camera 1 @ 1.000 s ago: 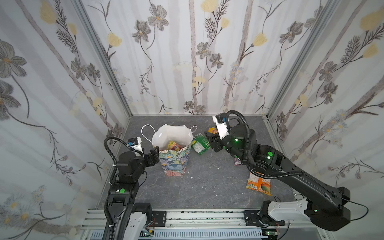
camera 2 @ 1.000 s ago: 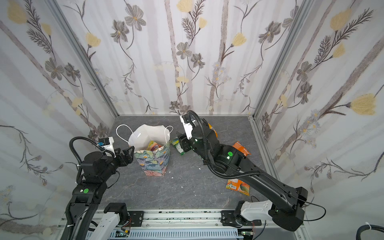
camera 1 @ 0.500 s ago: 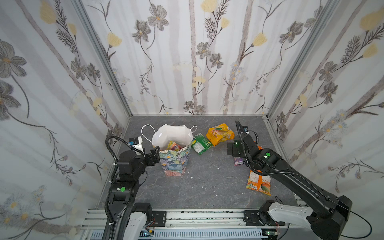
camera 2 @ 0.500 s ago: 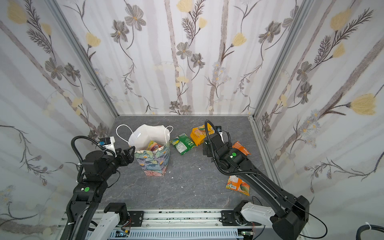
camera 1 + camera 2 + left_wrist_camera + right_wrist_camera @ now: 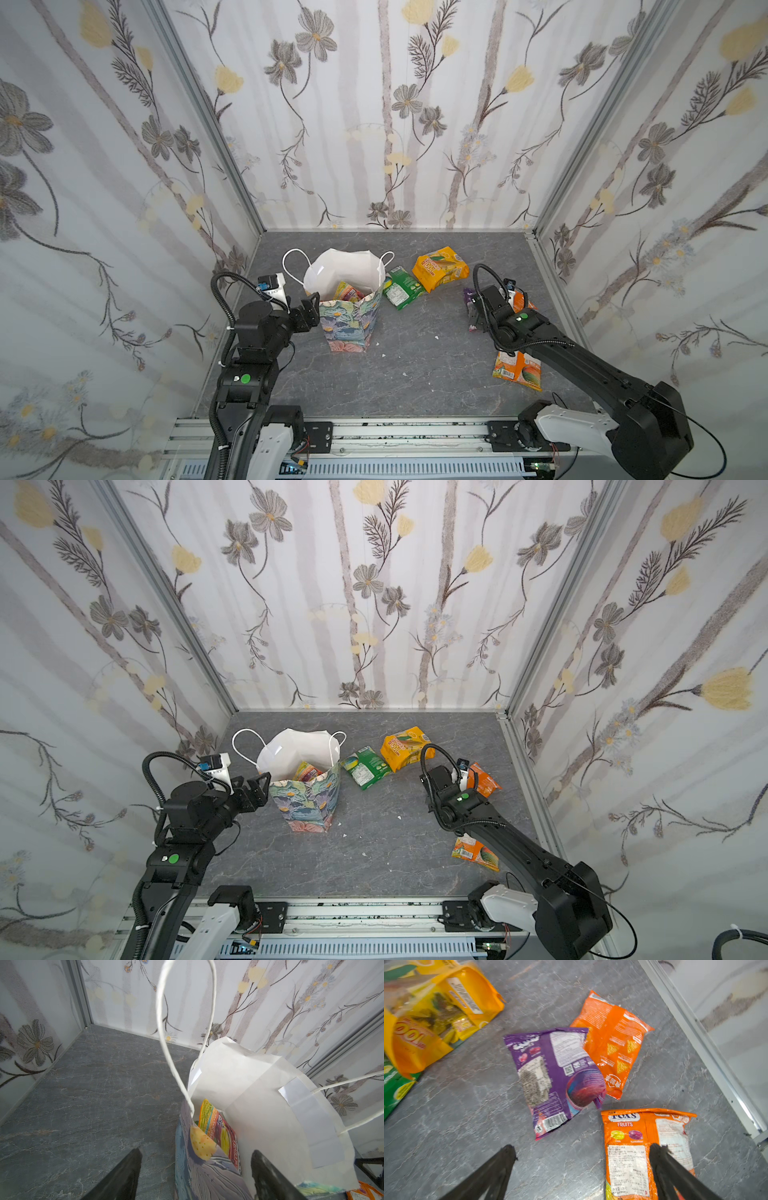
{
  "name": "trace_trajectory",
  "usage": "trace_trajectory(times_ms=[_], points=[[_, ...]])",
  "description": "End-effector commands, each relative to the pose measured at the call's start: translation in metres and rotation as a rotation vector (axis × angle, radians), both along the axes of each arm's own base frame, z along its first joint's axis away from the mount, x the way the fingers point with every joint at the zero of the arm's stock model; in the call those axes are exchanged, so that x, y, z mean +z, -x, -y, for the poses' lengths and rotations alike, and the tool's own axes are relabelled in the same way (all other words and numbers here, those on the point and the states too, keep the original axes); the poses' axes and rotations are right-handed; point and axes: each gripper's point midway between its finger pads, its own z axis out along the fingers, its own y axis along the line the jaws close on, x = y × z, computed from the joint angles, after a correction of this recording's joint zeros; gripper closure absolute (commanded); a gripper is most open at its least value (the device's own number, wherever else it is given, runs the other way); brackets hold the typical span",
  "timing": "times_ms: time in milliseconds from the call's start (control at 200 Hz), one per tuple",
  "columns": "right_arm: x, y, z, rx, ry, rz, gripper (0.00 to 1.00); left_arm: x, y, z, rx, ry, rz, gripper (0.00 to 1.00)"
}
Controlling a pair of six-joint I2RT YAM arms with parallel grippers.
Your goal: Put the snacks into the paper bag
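**Flowered walls (image 5: pixel 374 124) around a grey tabletop (image 5: pixel 415 374)**

Pale wallpaper with grey and yellow flowers is closing in the stone-patterned surface on three sides.

Two black robot arms are reaching in from the near edge. The left arm (image 5: pixel 257 328) is leaning toward the paper bag (image 5: pixel 351 324). The right arm (image 5: pixel 582 370) is stretching along the right side of the surface.

The paper bag is standing upright, left of centre. Its outside is painted in blue, green and pink flowers and its open mouth is showing a white inside. Its two white cord handles (image 5: pixel 291 266) are arching up at the left and right sides of the rim. A colourful packet (image 5: pixel 218 1126) is standing inside, against the near wall.

The left gripper (image 5: pixel 195 1150) is hovering at the bag's near-left corner. Its jaws are partly spread, with the rim of the bag lying between them. Whether either finger is touching the paper cannot be told.

Five snacks are lying on the surface to the right of the bag:
- A yellow-orange packet (image 5: pixel 440 268) is lying farthest back, partly over a green packet (image 5: pixel 401 286) that is just beside the bag.
- Further right, a purple packet (image 5: pixel 556 1076) is overlapping the edge of an orange packet (image 5: pixel 612 1043).
- A FOX'S packet (image 5: pixel 633 1147) is lying nearer, close to the purple one.

The right gripper (image 5: pixel 583 1147) is hanging over the purple and FOX'S packets. Its jaws are spread wide and are gripping nothing.
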Motion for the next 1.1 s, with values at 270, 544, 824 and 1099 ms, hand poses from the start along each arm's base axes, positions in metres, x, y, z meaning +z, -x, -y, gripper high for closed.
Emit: trace_trajectory(times_ms=[270,544,824,1099], points=[[-0.043,0.009,0.057,-0.248,-0.176,0.028,0.00,0.006,0.000,0.002,-0.011,0.004,0.024,0.18],[-0.059,0.010,0.063,-0.240,-0.184,-0.003,0.00,0.007,0.000,0.001,-0.008,0.003,0.030,0.18],[-0.073,0.013,0.048,-0.173,-0.278,-0.013,0.01,0.006,-0.001,0.001,-0.008,0.002,0.026,0.18],[-0.088,0.018,0.021,-0.066,-0.390,-0.068,0.00,0.005,-0.001,0.002,-0.012,0.003,0.024,0.18]])
